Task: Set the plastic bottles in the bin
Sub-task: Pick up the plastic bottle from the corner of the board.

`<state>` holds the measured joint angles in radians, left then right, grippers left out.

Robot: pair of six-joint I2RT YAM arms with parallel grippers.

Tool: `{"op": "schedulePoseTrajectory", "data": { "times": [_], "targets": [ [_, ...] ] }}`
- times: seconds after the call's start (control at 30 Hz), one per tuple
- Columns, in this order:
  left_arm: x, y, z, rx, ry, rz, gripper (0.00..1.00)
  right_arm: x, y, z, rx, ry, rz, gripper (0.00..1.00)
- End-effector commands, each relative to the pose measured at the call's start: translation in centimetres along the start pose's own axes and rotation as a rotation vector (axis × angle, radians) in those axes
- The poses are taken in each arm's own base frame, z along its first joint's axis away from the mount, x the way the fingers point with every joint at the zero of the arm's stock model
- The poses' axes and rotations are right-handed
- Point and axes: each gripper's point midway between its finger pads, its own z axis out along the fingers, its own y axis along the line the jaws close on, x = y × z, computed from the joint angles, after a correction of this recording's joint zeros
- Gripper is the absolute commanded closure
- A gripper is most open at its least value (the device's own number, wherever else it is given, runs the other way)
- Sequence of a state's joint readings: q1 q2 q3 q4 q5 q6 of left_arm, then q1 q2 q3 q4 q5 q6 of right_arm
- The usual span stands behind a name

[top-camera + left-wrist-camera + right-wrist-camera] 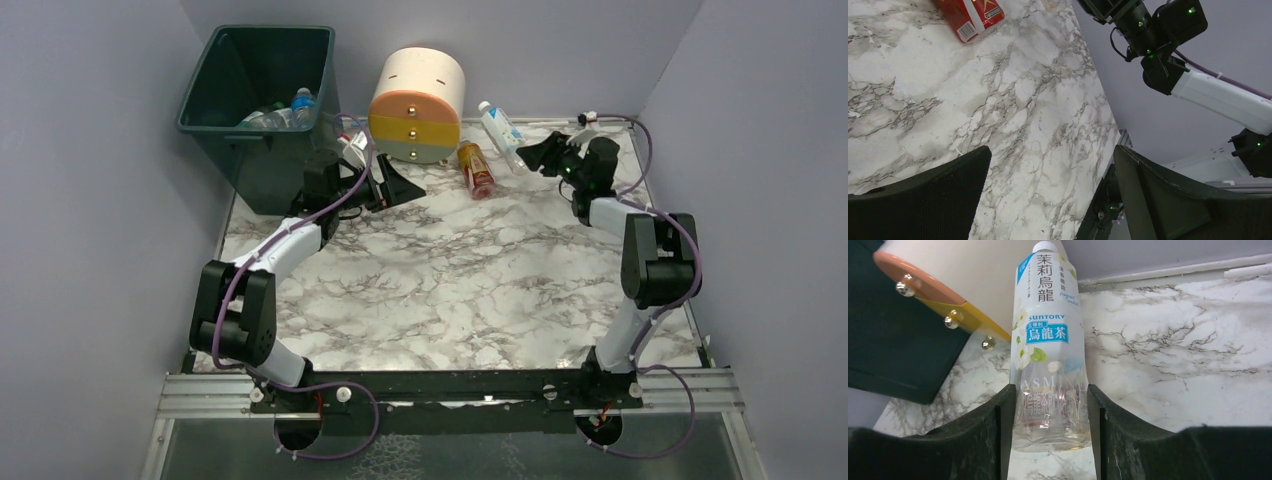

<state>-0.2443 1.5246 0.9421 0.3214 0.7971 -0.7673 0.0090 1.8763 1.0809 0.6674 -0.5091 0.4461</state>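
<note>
A clear plastic bottle [1048, 340] with a white and blue label lies at the back of the table [500, 127]. My right gripper [1050, 390] is shut on its base end, a finger pressed against each side. A red and orange bottle [477, 168] lies near the middle back, and its red label [970, 15] shows in the left wrist view. My left gripper [1050, 150] is open and holds nothing; it hovers over the marble beside the dark green bin [255, 150]. Several bottles [285, 112] lie inside the bin.
A round cream, yellow and grey drawer unit [420, 100] stands at the back between the bin and the held bottle, close to its cap [973, 280]. A thin white stick [590, 122] lies along the back right edge. Grey walls enclose the marble table [450, 290].
</note>
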Motion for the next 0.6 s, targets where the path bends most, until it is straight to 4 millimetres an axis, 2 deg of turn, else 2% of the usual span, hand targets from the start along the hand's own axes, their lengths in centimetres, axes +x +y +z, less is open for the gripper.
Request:
{"op": "schedulePoseTrajectory", "data": {
  "times": [0.0, 0.33, 0.57],
  "targets": [
    [-0.2, -2.0, -0.6, 0.055, -0.012, 0.044, 0.01, -2.2, 2.2, -1.8, -0.033, -0.073, 0.014, 0.54],
    [-0.8, -3.1, -1.0, 0.069, -0.035, 0.072, 0.01, -1.1, 5.5, -5.8, -0.091, -0.051, 0.069, 0.55],
    [-0.8, -3.6, -1.2, 0.081, -0.039, 0.067, 0.01, 0.0, 7.0, -7.6, -0.131, -0.023, 0.118, 0.55]
  ]
}}
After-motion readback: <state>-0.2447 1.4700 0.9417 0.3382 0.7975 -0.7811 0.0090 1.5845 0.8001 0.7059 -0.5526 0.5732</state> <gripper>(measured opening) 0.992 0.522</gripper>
